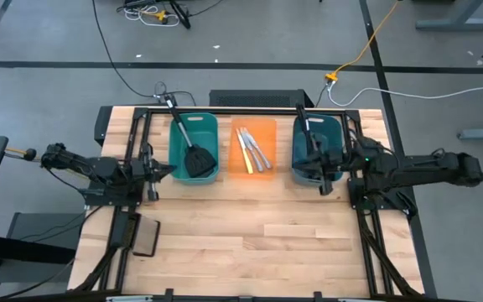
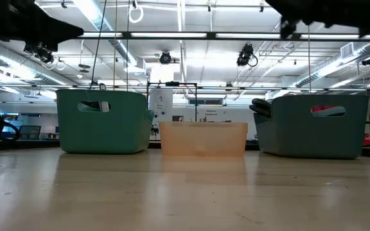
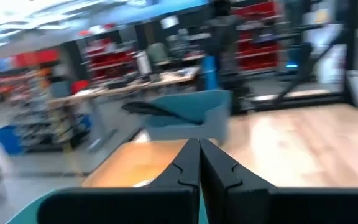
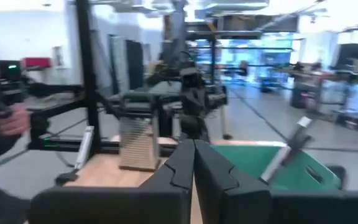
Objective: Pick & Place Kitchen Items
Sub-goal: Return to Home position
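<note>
Nothing is held. The left gripper [image 3: 197,149] is seen with its two fingers pressed flat together and nothing between them, and the same is seen of the right gripper [image 4: 193,149]. Every kitchen item that can be found lies in a bin, so a clear withdrawal is all that the coming move is judged to need.

The three bins are set in a row at the far middle of the table [image 1: 250,226], between the two grippers. The knives [image 1: 254,151] are laid in the orange bin [image 1: 235,168], at the middle of the row. Their long axes run from near to far, slightly fanned, and they are silver and pale against the orange floor. The right arm is clearly nearer to them.

A black slotted spatula [image 1: 197,161] is held in the teal bin [image 1: 179,172]. Its head is down at the near end, and its long handle is leaned out over the far left corner. The left gripper is placed just beside this bin's left wall.

In the blue bin [image 1: 335,134] a long black utensil [image 1: 306,126] is laid near to far; its kind cannot be told. The right gripper is placed over this bin's near edge, so a lift clear of the rim is judged wise before it is drawn back to the right.

A black pad [image 1: 145,237] lies apart at the near left.
</note>
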Controlling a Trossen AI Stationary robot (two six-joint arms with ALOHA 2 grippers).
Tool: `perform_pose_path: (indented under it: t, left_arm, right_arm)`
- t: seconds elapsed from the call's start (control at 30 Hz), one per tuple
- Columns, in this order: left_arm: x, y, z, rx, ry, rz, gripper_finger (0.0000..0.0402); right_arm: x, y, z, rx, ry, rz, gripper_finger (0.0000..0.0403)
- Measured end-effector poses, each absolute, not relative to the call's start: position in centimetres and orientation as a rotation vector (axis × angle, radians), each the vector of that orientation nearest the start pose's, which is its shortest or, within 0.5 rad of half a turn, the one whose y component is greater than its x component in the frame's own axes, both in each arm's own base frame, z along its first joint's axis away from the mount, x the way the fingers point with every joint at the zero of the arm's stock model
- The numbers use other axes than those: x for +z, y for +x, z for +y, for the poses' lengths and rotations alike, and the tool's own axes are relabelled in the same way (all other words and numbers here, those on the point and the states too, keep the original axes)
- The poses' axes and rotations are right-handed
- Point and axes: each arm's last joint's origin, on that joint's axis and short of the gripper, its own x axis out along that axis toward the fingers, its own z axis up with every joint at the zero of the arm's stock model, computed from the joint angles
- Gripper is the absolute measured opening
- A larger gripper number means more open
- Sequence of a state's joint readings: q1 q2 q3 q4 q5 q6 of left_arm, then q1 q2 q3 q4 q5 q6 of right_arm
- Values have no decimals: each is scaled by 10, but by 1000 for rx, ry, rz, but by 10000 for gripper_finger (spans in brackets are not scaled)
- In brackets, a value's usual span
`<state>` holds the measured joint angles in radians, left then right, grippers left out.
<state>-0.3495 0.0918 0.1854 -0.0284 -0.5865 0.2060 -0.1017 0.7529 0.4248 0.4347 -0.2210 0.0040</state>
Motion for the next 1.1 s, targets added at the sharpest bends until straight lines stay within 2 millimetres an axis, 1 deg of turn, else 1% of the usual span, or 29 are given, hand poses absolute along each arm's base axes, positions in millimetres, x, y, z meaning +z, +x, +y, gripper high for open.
perform_pose_path:
  t: [0.07,0.17,0.27,0.37,0.47,0.6,0.77,1.0,1.1]
  left_arm:
    - [216,84,-12,282,151,-37,2]
    - [215,78,-11,262,107,-55,2]
    - [214,78,-12,248,101,-55,2]
    - [215,79,-13,236,99,-87,1]
    - [210,82,-14,235,146,-105,1]
    - [210,82,-14,235,150,-108,1]
    - [210,82,-14,231,151,-105,1]
    - [209,82,-15,206,155,-95,1]
    - [206,82,-15,203,156,-71,1]
  right_arm:
    - [262,162,-12,72,7,-113,15]
    - [251,149,-11,14,32,-133,5]
    - [239,139,-6,25,34,-145,7]
    - [228,133,-2,-9,19,-154,6]
    - [219,128,0,-26,-23,-164,4]
    - [214,120,0,-39,-42,-228,5]
    - [196,113,-1,-56,-39,-268,5]
    - [197,108,-2,-24,-36,-283,5]
    - [194,108,-3,-40,-21,-245,5]
